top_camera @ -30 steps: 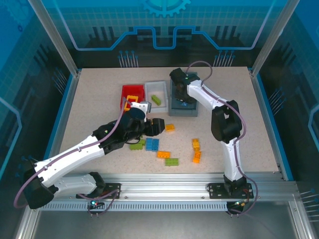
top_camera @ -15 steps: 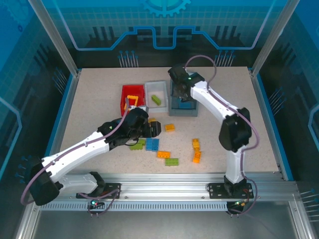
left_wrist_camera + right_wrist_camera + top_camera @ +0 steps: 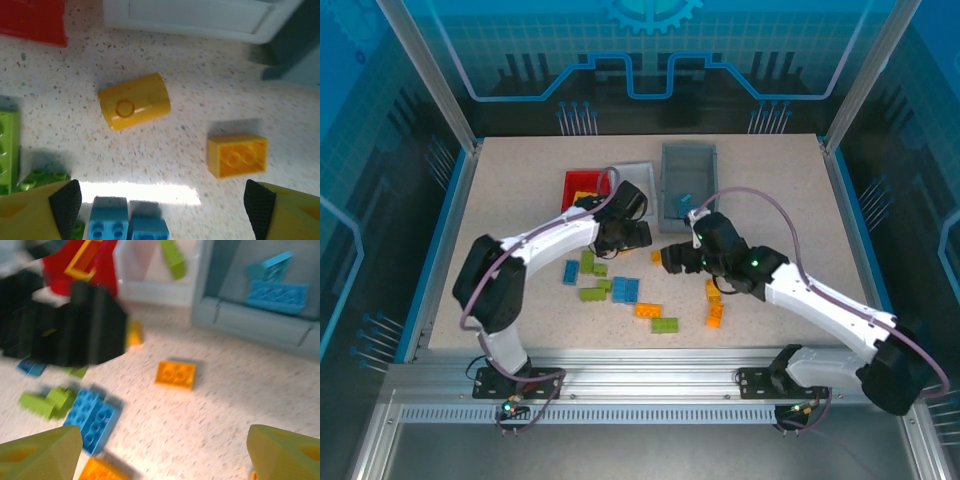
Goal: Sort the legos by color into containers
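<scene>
While the left gripper (image 3: 162, 202) and the right gripper (image 3: 165, 442) both hold their jaws apart, the left one should centre over the orange brick (image 3: 237, 156) near the white bin (image 3: 200, 17) before closing.

Even light is falling from above on the table (image 3: 520, 190) in the top view, leaving soft shadows, while the blue walls (image 3: 380, 150) are sitting dim. The left wrist view is reading sharp, though a strip of glare (image 3: 140, 192) is burning the surface white and the orange brick (image 3: 237, 156) is throwing a shadow upward. The right wrist view is smearing with blur: the blue bricks (image 3: 92, 417) are looking soft, and the yellow fingers (image 3: 40, 455) are lying out of focus.
</scene>
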You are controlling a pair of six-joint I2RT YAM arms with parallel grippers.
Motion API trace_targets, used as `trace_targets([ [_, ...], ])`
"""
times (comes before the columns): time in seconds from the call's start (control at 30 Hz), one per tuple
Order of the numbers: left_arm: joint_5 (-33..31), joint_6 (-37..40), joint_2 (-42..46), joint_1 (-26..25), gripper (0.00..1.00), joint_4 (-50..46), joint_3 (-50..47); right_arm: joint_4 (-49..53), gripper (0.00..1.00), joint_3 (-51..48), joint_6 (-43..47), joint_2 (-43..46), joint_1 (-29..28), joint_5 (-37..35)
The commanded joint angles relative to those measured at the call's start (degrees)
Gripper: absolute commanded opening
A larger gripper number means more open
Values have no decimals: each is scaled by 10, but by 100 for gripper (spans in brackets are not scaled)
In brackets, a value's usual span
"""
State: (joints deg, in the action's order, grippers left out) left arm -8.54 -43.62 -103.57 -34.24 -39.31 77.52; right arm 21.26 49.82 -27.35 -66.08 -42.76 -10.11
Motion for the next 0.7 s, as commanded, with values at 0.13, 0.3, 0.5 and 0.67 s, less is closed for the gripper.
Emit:
trace_targets([
  [0.13,-40,-31,-75,13,90,-38,39,-35,88,-26,22,74,-26,48],
  [0.3,-49,-25,-108,25,88,-21,53,-37,88,-25,12,72,-28,55],
  [0.5,-40,-9,-123,36,82,11,54,-43,87,-23,7,60,-31,57],
  [0.67,-25,-9,-129,36,66,30,39,-44,86,-24,5,52,-32,58],
])
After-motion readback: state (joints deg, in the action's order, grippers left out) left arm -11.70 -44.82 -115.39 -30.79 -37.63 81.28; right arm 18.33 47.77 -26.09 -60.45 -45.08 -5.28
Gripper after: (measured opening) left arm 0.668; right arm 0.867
